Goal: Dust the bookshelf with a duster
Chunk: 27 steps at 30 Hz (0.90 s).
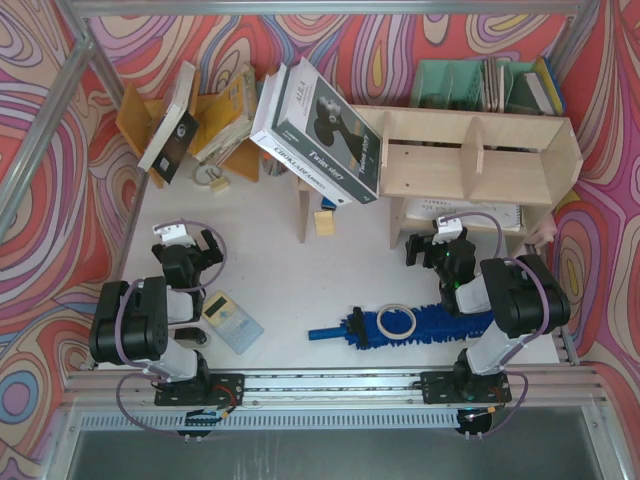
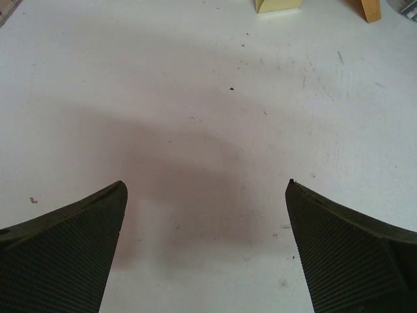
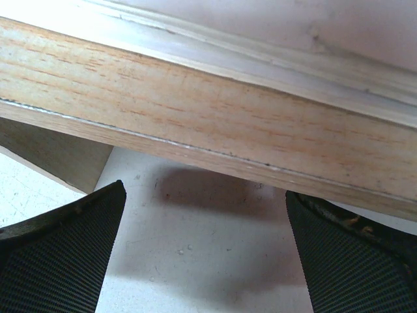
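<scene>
The pale plywood bookshelf (image 1: 470, 160) stands at the back right of the white table, with upright dividers and a lower shelf. Its lower wooden edge (image 3: 215, 124) fills the top of the right wrist view. The bright-blue fluffy duster (image 1: 400, 326) lies flat on the table near the front, handle to the left, between the two arms. My right gripper (image 1: 432, 243) is open and empty, close in front of the bookshelf's lower shelf, behind the duster. My left gripper (image 1: 192, 240) is open and empty over bare table at the left (image 2: 205, 189).
A white tape ring (image 1: 397, 322) lies on the duster. A calculator (image 1: 231, 319) lies by the left arm. A large boxed book (image 1: 318, 130) leans on the bookshelf's left end. An orange-yellow book rack (image 1: 195, 120) stands back left, a teal file organiser (image 1: 480, 85) back right.
</scene>
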Each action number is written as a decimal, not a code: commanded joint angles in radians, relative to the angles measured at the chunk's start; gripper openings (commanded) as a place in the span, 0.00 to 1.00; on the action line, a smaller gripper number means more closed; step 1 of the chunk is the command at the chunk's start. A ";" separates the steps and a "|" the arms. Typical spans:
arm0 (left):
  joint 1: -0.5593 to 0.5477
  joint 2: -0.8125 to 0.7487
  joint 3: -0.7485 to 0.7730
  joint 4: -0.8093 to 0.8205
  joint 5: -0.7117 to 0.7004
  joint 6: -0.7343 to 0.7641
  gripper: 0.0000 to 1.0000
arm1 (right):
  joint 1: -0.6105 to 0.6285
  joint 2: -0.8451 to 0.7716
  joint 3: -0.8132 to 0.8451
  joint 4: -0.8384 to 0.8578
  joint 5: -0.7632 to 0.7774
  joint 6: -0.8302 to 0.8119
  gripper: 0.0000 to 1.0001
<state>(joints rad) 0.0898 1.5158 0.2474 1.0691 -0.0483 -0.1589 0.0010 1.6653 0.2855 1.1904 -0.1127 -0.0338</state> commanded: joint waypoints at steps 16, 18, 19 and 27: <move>0.006 0.007 0.021 0.008 0.036 0.005 0.98 | -0.004 0.012 0.062 0.015 -0.007 0.000 0.99; 0.007 0.005 0.011 0.028 0.056 0.014 0.98 | -0.004 0.013 0.066 0.008 0.006 0.003 0.99; 0.007 0.003 -0.008 0.063 0.053 0.014 0.98 | -0.005 0.011 0.065 0.011 0.007 0.002 0.99; -0.001 -0.133 -0.134 0.183 -0.009 0.004 0.98 | 0.025 -0.092 -0.034 0.101 -0.063 -0.066 0.99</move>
<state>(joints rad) 0.0898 1.4887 0.1551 1.1835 -0.0235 -0.1539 0.0013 1.6547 0.2676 1.2190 -0.1482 -0.0525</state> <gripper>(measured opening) 0.983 0.987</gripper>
